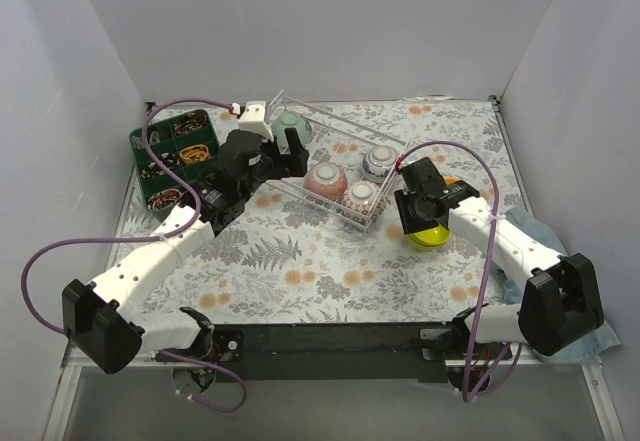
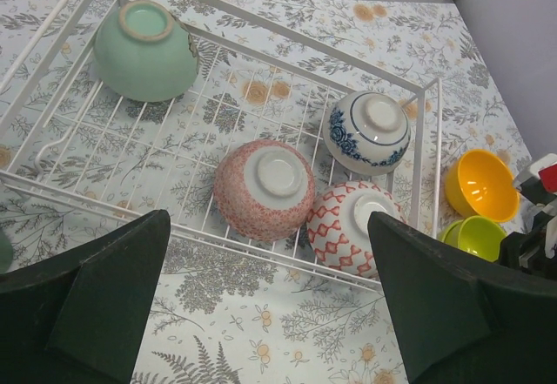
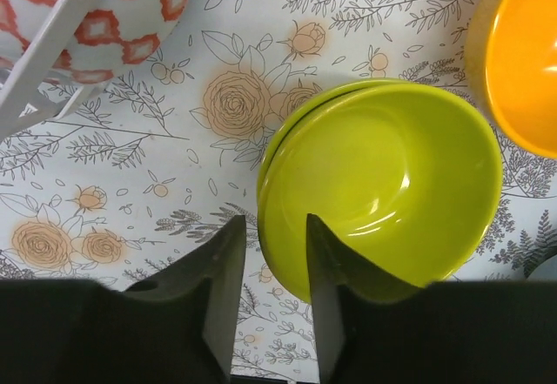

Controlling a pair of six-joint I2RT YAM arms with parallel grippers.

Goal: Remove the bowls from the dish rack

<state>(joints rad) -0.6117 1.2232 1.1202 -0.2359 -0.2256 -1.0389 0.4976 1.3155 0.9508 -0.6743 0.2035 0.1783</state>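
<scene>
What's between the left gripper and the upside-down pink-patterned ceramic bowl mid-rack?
Only the low front rail of the white wire dish rack. The left gripper is open just outside it; the pink-patterned ceramic bowl sits uncovered behind.

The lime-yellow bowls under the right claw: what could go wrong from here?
1. The right gripper has a finger on each side of the rim of the stacked lime-yellow bowls, jaws slightly apart. Pulling away crookedly might hook the rim and shove the stack into the orange bowl beside it.
2. The left gripper is wide open, facing the pink bowl from outside the rack, which sits tight against the red-diamond bowl; grabbing one could knock the other.
</scene>
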